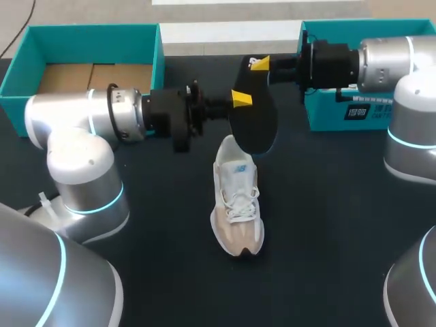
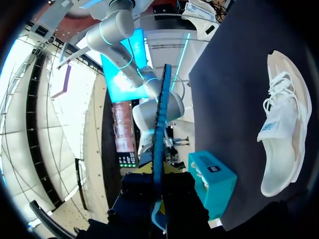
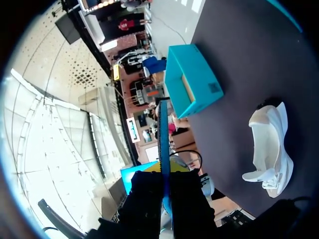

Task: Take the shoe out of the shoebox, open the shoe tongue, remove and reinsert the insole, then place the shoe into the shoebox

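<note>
A black insole [image 1: 253, 122] hangs on edge in the air above the heel of the white and beige shoe [image 1: 236, 204], which lies on the dark table with its toe toward the front. My left gripper [image 1: 242, 99] is shut on the insole's left edge; my right gripper [image 1: 260, 63] is shut on its upper end. The left wrist view shows the insole [image 2: 160, 124] edge-on, pinched by that gripper [image 2: 158, 172], with the shoe [image 2: 284, 129] off to one side. The right wrist view likewise shows the thin insole [image 3: 164, 134] clamped in its gripper [image 3: 164, 172], the shoe [image 3: 269, 144] beside it.
An open teal shoebox [image 1: 82, 30] with a cardboard floor stands at the back left. A second teal box part [image 1: 340, 112] sits at the back right under my right arm. My two arms span the table's back half.
</note>
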Robot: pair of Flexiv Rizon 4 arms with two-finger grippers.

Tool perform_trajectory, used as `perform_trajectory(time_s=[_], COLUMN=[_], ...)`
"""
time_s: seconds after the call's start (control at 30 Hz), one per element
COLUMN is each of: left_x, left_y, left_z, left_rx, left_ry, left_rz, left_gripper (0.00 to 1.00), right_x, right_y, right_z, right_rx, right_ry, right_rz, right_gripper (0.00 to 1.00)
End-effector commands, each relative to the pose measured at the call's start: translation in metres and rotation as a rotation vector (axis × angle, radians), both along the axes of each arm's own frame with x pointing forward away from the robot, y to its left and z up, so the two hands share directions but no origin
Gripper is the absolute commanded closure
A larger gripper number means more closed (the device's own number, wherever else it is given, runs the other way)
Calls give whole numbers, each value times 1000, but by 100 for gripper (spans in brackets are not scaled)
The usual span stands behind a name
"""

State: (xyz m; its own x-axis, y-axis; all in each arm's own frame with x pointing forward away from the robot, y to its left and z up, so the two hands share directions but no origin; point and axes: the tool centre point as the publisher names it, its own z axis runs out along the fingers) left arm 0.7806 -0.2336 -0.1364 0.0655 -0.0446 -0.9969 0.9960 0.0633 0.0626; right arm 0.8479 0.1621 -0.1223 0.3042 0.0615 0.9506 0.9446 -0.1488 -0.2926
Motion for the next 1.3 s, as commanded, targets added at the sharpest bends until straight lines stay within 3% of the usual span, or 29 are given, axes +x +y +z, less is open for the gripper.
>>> perform_trajectory(time_s=[0.03, 0.13, 0.17, 0.2, 0.23, 0.33, 0.63, 1.0, 1.3], left_x=[5, 6, 6, 5, 5, 4, 5, 0, 2], left_y=[-10, -11, -10, -8, -6, 1, 30, 53, 54], left_z=[0, 0, 2, 3, 5, 10, 17, 14, 17], left_rx=[-9, -10, -10, -10, -9, -6, -10, 12, 7], left_ry=[21, 26, 27, 28, 30, 36, 72, 67, 59], left_rz=[14, 14, 13, 11, 7, 2, 14, 15, 9], left_gripper=[100, 100, 100, 100, 100, 100, 100, 100, 100], right_x=[-1, -4, -5, -6, -7, -14, -38, -66, -69], right_y=[6, 6, 4, 3, 0, -11, -44, -82, -95], right_z=[1, 0, 1, 4, 5, 9, 6, 5, 0], right_rx=[-6, -13, -36, -35, -48, -108, -136, -141, -114], right_ry=[3, -23, -66, -93, -120, -180, -320, -406, -411], right_rz=[13, 23, 34, 38, 41, 51, 103, 111, 176], right_gripper=[100, 100, 100, 65, 0, 0, 0, 0, 0])
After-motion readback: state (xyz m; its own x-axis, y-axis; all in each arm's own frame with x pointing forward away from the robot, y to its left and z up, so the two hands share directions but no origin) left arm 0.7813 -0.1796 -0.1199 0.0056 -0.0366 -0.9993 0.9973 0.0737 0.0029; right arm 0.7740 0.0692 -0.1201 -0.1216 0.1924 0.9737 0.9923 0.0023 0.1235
